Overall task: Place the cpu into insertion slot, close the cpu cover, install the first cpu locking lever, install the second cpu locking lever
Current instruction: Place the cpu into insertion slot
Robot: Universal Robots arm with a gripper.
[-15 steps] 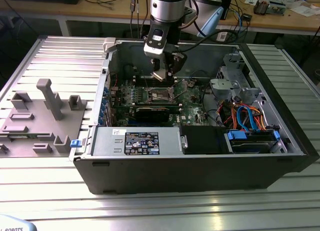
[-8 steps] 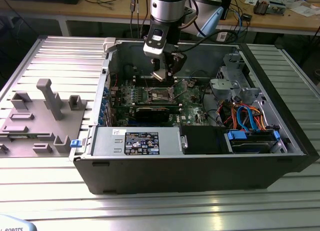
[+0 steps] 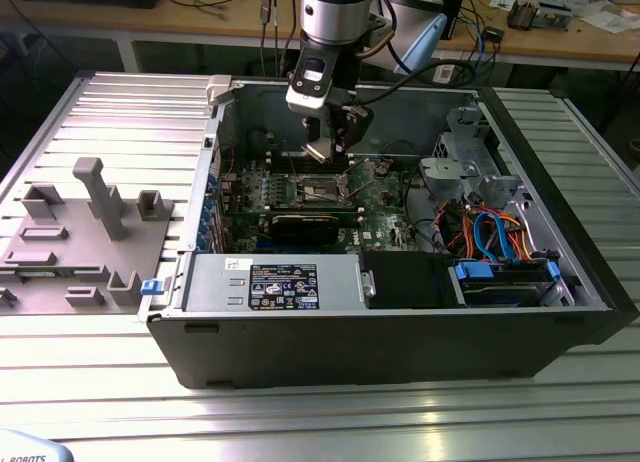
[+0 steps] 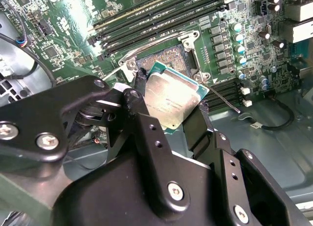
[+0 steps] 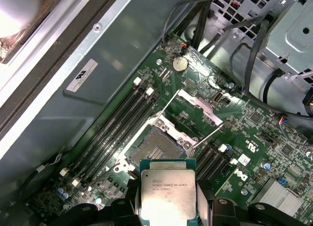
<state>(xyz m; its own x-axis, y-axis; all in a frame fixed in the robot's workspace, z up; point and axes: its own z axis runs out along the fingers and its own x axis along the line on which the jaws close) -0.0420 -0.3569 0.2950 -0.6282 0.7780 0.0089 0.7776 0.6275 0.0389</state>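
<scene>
A: Status?
B: We've got the chip (image 5: pixel 167 194) clamped between the gripper (image 3: pixel 332 147) fingers, hanging above the socket (image 5: pixel 155 150) — not seated yet. Cover (image 5: pixel 199 104) looks flipped open, though that's hard to tell from here. Closing it and both levers are left to do.
A: Surroundings?
B: Open computer case (image 3: pixel 400 332) on a ribbed metal table (image 3: pixel 100 102) — grey fixture tray (image 3: pixel 70 242) on the exterior view's left, cluttered workbench (image 3: pixel 590 44) behind.
</scene>
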